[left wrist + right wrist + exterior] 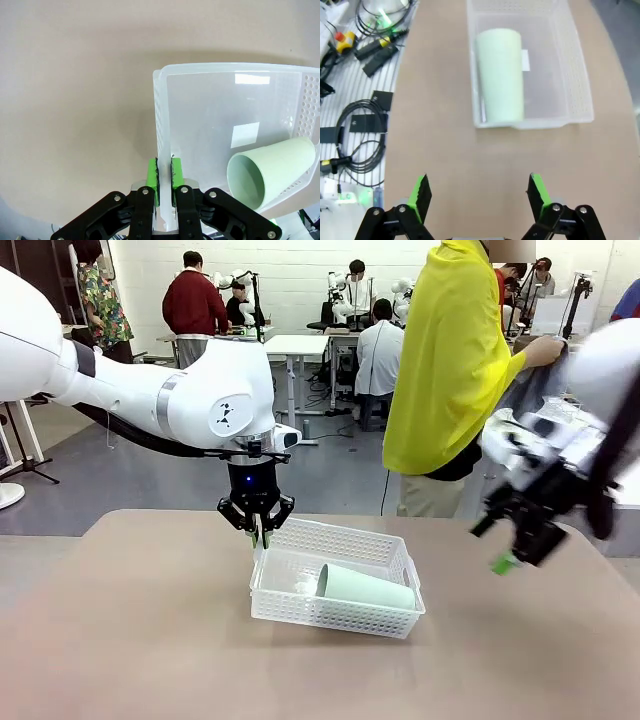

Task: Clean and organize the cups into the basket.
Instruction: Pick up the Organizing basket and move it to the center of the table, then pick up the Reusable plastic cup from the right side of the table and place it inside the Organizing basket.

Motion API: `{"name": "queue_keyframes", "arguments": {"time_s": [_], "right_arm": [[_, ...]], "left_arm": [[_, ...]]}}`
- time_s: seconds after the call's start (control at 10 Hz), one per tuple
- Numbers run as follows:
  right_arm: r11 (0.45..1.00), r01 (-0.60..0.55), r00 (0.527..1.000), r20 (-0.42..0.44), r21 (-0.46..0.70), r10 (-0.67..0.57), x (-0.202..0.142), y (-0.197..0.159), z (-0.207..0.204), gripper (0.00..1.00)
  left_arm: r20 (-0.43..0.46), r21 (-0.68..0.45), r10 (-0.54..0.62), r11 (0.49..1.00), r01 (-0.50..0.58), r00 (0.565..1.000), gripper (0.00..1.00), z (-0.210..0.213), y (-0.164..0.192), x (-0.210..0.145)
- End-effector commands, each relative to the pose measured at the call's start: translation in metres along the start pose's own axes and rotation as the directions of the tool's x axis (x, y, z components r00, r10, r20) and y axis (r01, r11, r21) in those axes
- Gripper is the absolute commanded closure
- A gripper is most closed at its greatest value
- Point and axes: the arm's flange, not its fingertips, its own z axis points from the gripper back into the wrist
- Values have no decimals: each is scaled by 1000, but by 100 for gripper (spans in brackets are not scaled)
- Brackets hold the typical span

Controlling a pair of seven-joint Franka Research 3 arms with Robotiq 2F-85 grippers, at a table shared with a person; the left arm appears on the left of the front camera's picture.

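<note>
I watch from the remote console as the left end effector [259, 533] grips the white basket [340, 532] by the rim of its short wall. In the left wrist view the green pads [152, 175] are pressed together on that wall, one on each side. The basket sits flat near the middle of the tabletop [120, 620].

The mint cup [365, 587] lies on its side inside the basket, along the long wall nearest the robot. Its open mouth faces the end that the left arm holds, and the left wrist view looks straight into it [270, 170].

The right end effector [495, 545] hangs above the right side of the tabletop, blurred in the front view and well apart from the basket. In its own wrist view the fingers [419, 197] are spread wide with nothing between them, and the basket and cup lie ahead of them.

A person in a yellow top [450, 360] stands at the far side. Black cables [360, 140] lie on a striped surface beside the tabletop.
</note>
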Motion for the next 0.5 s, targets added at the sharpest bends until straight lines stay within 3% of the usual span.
{"name": "queue_keyframes", "arguments": {"time_s": [0.0, 0.2, 0.4], "right_arm": [[1000, -18, 985, 172, -18, 21, -49, 18, 19, 0], [997, 46, 944, 330, -62, -23, -100, 27, 46, 0], [993, 99, 911, 407, -67, -63, -139, 28, 64, 0]], "left_arm": [[-2, 3, -4, 1000, 4, 1000, 100, -1, 0, -1], [-2, 3, -4, 1000, 4, 1000, 100, -1, 0, -1], [-2, 3, -4, 1000, 4, 1000, 100, -1, 0, -1]]}}
